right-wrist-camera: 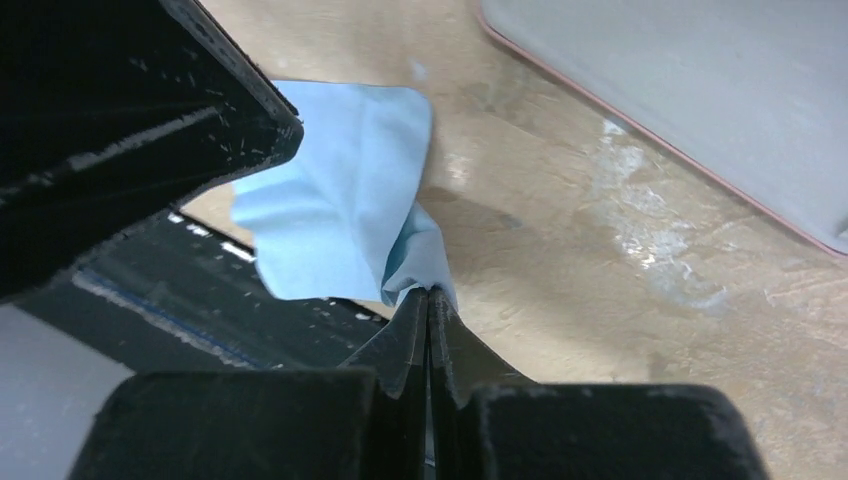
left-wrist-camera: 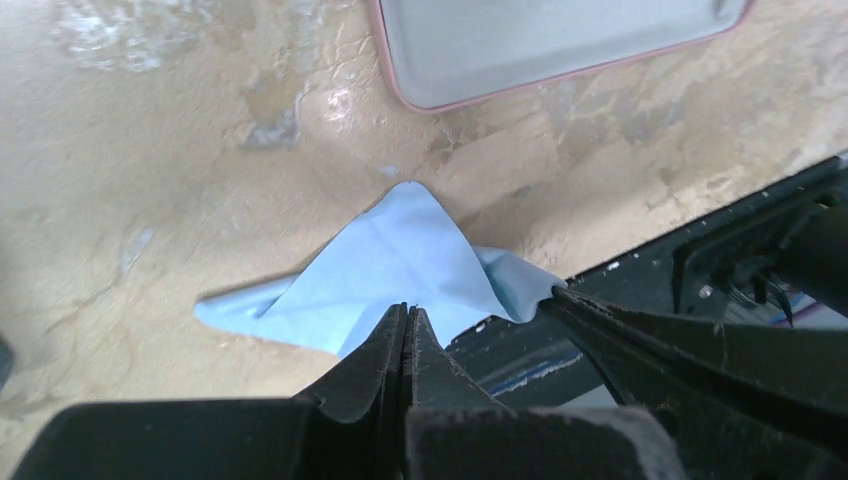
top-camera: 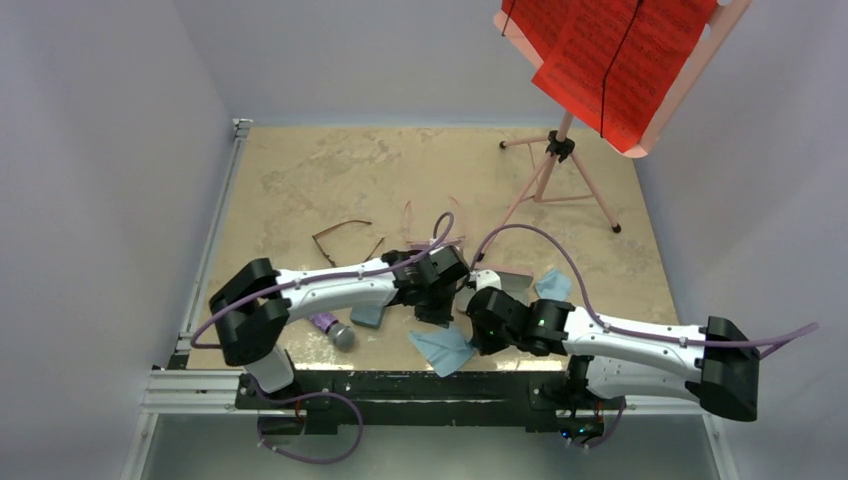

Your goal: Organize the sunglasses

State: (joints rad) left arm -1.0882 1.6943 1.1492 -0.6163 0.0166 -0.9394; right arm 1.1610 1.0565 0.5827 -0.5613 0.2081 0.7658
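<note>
**A:** Any container near the pincers?

**B:** 1 open case (left-wrist-camera: 550,40), grey inside with a pink rim, lies just beyond both pincers. The part in view shows only lining.

**A:** And the pincers themselves?

**B:** The right pincer (right-wrist-camera: 428,295) is clamped on a corner of a light blue cloth (left-wrist-camera: 400,260). The left pincer (left-wrist-camera: 405,315) has its fingers pressed together over that cloth's far edge. I cannot tell whether fabric is caught between them. The 2 pincers sit close together.

**A:** Where are the sunglasses?

**B:** Both lie on the surface beyond the left pincer. The dark brown pair (top-camera: 340,240) is off to its left and well apart, and the pink pair (top-camera: 409,214) is more straight ahead.

**A:** What else is around?

**B:** A purple microphone (top-camera: 330,326) lies on its side left of the left pincer, beside that arm. A 2nd blue cloth (top-camera: 553,285) lies right of the right pincer, by the case. A music stand (top-camera: 560,150) holding red sheets (top-camera: 620,50) stands far beyond the right pincer.

**A:** The surface?

**B:** Mottled tan (top-camera: 300,170), stone-like, with pale walls on 3 sides.
</note>
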